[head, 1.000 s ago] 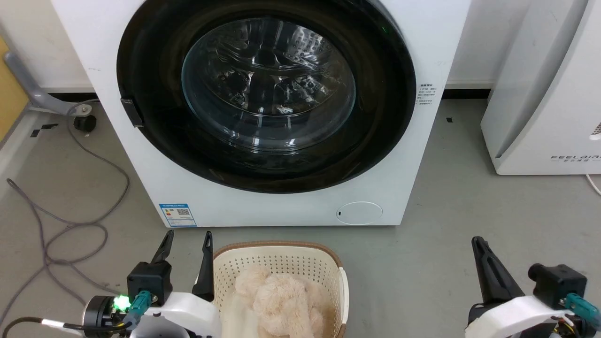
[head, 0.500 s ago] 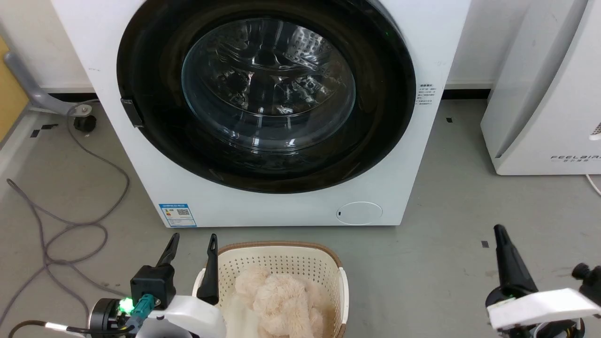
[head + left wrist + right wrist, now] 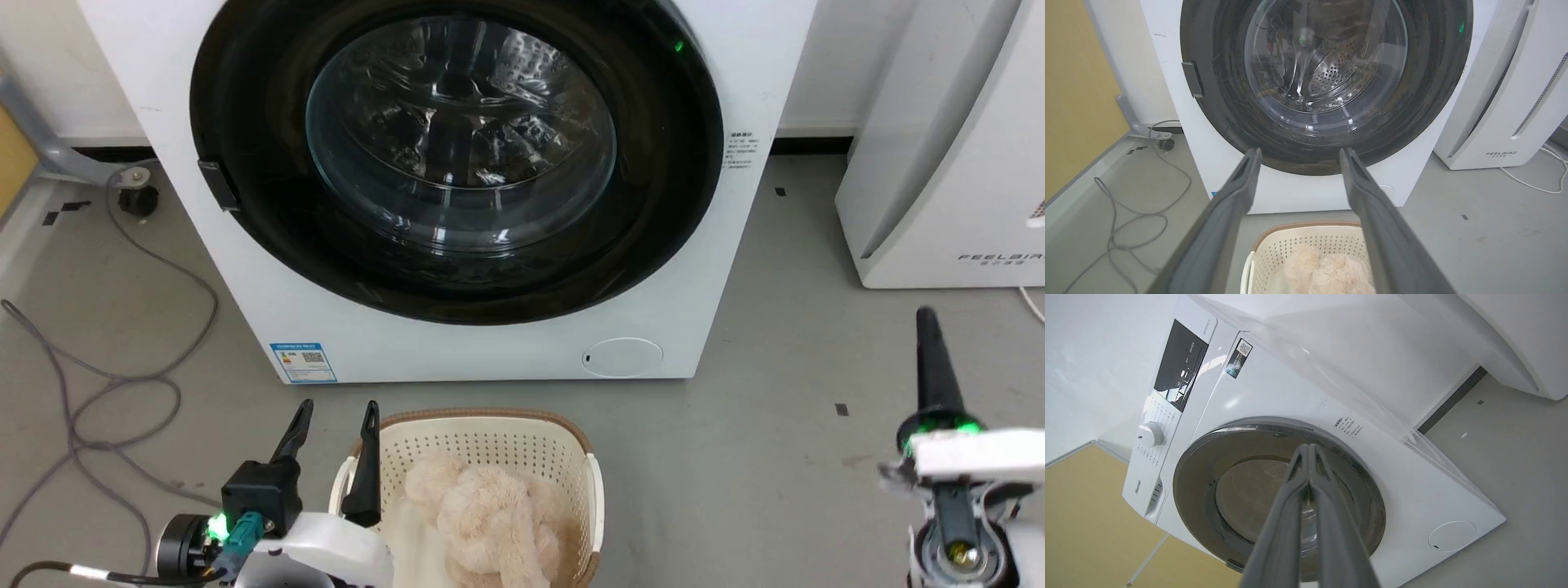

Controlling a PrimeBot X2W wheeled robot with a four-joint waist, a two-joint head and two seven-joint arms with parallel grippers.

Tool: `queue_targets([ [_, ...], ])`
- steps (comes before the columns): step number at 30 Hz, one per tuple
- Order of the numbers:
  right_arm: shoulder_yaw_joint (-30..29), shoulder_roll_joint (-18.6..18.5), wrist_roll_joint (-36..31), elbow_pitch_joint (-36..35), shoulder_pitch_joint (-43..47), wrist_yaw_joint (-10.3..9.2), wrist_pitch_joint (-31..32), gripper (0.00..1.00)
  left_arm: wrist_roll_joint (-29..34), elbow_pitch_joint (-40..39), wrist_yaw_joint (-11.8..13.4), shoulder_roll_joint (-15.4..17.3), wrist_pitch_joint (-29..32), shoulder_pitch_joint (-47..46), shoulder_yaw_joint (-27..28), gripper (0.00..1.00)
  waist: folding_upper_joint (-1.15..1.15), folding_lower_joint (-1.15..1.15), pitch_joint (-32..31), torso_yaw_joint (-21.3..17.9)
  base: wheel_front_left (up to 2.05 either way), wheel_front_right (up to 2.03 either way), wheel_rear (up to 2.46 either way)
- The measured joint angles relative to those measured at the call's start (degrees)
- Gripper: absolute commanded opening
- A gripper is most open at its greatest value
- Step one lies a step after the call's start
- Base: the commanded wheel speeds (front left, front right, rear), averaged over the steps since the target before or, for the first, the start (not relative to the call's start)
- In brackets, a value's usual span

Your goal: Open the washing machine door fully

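Observation:
The white washing machine (image 3: 718, 245) stands in front of me, and its round black washing machine door (image 3: 653, 204) lies closed flush against its front. A small dark handle tab (image 3: 214, 184) sits on the door's left rim. My left gripper (image 3: 335, 416) is low at the left, beside the basket, open and empty; in the left wrist view this gripper (image 3: 1299, 152) points at the door's lower edge (image 3: 1306, 163). My right gripper (image 3: 925, 320) is raised at the lower right, shut with nothing in it. In the right wrist view the right gripper (image 3: 1306, 448) points toward the door (image 3: 1241, 498), well short of it.
A cream laundry basket (image 3: 473, 418) holding fluffy beige fabric (image 3: 482, 506) sits on the floor just before the machine. A white FEELBIRD appliance (image 3: 939, 163) stands to the right. Grey cables (image 3: 122, 384) trail over the floor at the left, near a yellow panel (image 3: 1077, 102).
My right gripper has lifted and swung outward to the right, turning edge-on. The head camera has tilted slightly. The left gripper and the door stay as they were.

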Motion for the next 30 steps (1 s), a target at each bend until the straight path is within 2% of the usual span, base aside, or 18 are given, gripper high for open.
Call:
queue_targets([
  [5,-0.01,-1.52,5.2,2.74,-5.21,0.0,-0.73,0.0,-0.69,-0.48,-0.46,0.0,-0.64,-0.98,0.26,1.0,0.0,0.0,1.47,-0.15,0.0,0.0,0.0],
  [14,3.22,-6.77,13.7,8.15,-15.88,0.0,-1.76,0.0,-2.45,-1.86,-1.22,-0.01,-1.68,-3.43,0.64,1.0,0.0,0.0,4.8,0.49,0.0,0.0,0.0],
  [20,10.49,-12.29,20.12,12.98,-26.08,0.0,-2.32,0.0,-2.16,-3.07,-1.75,0.01,-2.4,-5.03,0.74,1.0,0.0,0.0,7.62,1.18,0.0,0.0,0.0],
  [21,14.49,-14.63,23.02,15.61,-30.8,0.0,-2.21,0.0,-2.11,-3.37,-1.89,0.02,-2.89,-5.81,0.96,1.0,0.0,0.0,8.95,1.39,0.0,0.0,0.0],
  [23,17.41,-16.21,25.04,17.72,-34.12,-0.01,-1.7,0.0,-2.11,-3.48,-1.99,0.02,-3.09,-6.29,1.01,1.0,0.0,0.0,9.82,1.56,0.0,0.0,0.0],
  [27,23.99,-19.63,28.41,21.51,-41.05,0.0,0.76,0.0,-2.11,-3.5,-2.44,0.01,-3.57,-7.55,0.91,1.0,0.0,0.01,11.37,2.24,0.0,0.0,0.0],
  [28,23.99,-19.63,28.41,21.51,-41.05,0.0,0.76,0.0,-2.11,-3.5,-2.44,0.01,-3.57,-7.55,0.91,1.0,0.0,0.01,11.37,2.24,0.0,0.0,0.0],
  [30,28.92,-21.5,31.32,24.43,-46.22,0.0,2.93,0.0,-2.12,-3.5,-2.9,0.02,-3.91,-8.31,0.9,1.0,0.0,0.0,12.45,2.72,0.0,0.0,0.0],
])
